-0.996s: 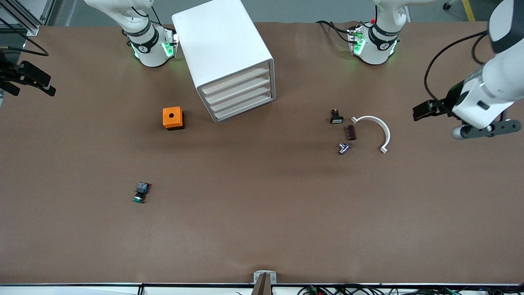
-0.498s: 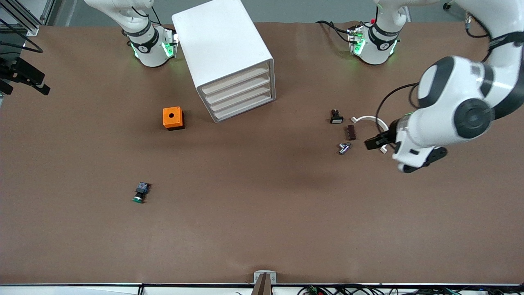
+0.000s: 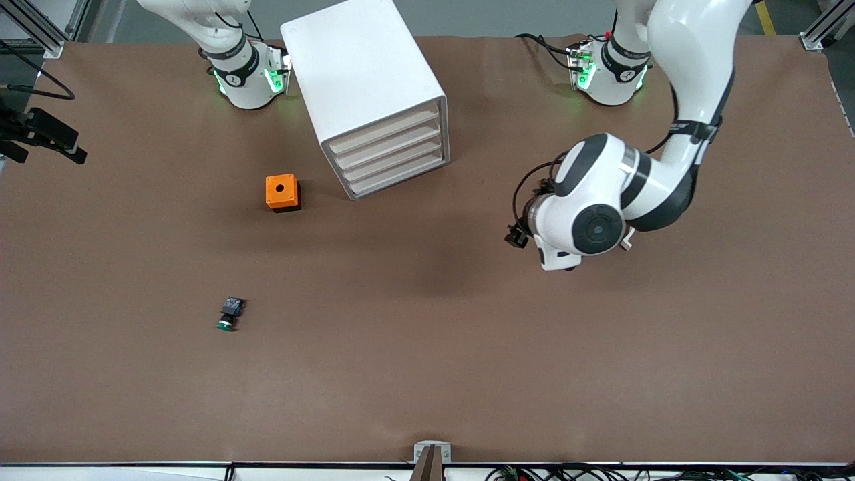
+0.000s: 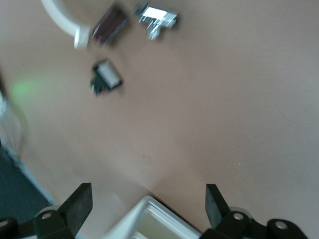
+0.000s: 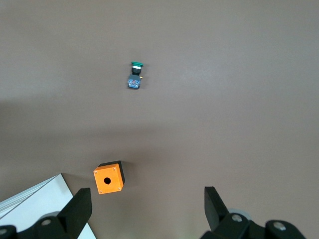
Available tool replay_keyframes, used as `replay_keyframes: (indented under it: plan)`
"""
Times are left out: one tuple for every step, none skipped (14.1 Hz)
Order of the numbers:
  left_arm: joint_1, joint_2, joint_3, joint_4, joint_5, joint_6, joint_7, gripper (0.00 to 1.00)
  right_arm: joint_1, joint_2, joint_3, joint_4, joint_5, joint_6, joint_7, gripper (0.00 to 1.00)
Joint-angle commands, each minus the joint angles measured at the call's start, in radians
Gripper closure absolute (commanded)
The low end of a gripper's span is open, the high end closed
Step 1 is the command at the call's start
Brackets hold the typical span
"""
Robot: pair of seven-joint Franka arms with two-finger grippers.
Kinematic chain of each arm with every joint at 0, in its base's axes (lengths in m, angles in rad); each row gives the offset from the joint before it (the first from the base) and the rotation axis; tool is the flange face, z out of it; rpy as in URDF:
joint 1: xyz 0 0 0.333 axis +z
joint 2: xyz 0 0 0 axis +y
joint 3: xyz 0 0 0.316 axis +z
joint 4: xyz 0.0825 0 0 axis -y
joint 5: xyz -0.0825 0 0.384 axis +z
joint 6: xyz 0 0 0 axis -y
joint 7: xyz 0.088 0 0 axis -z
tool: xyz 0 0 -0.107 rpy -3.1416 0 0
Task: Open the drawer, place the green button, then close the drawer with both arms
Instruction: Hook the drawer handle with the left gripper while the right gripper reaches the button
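The white cabinet point(image 3: 364, 80) stands near the robots' bases, and all four of its drawers point(image 3: 391, 157) are shut. The button point(image 3: 230, 314), with its green cap, lies on the table nearer the front camera than the orange cube; it also shows in the right wrist view point(image 5: 135, 77). My left gripper point(image 3: 518, 235) is open and empty, up over the table beside the cabinet, toward the left arm's end. Its fingers point(image 4: 79, 209) frame a cabinet corner point(image 4: 149, 221). My right gripper point(image 3: 43, 137) waits open and empty, high at the right arm's end; its fingers point(image 5: 79, 209) are spread wide.
An orange cube with a hole point(image 3: 282, 192) sits beside the cabinet, toward the right arm's end. Under the left arm lie a black button with a white face point(image 4: 106, 77), a brown part point(image 4: 107, 25), a metal piece point(image 4: 158, 17) and a white arc point(image 4: 60, 17).
The left arm has swung in from the left arm's end of the table toward the cabinet and now covers the small parts. The right gripper has barely moved.
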Motion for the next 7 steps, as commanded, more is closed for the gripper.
replay_keyframes:
  plan:
    - [-0.052, 0.094, 0.005, 0.061, -0.074, -0.003, -0.248, 0.0, -0.003, 0.112, -0.001, 0.032, 0.009, 0.006, -0.005, 0.0]
    - [-0.066, 0.117, 0.005, 0.065, -0.129, 0.002, -0.288, 0.0, -0.005, 0.129, -0.001, 0.042, -0.001, 0.015, -0.01, 0.0]
    - [-0.068, 0.143, 0.007, 0.067, -0.206, 0.01, -0.322, 0.0, -0.005, 0.143, -0.003, 0.049, -0.004, 0.029, -0.008, 0.0]
    - [-0.069, 0.16, 0.007, 0.067, -0.273, 0.02, -0.347, 0.0, -0.011, 0.193, -0.003, 0.05, -0.001, 0.041, -0.007, 0.0]
    - [-0.069, 0.173, 0.007, 0.065, -0.338, 0.034, -0.376, 0.0, -0.013, 0.213, -0.003, 0.052, -0.002, 0.049, -0.008, 0.0]
    - [-0.069, 0.187, 0.007, 0.065, -0.405, 0.053, -0.405, 0.0, -0.017, 0.214, -0.004, 0.052, -0.005, 0.05, -0.008, 0.0]
    - [-0.072, 0.205, 0.007, 0.065, -0.464, 0.059, -0.413, 0.0, -0.016, 0.217, -0.004, 0.046, 0.005, 0.052, 0.007, 0.0]
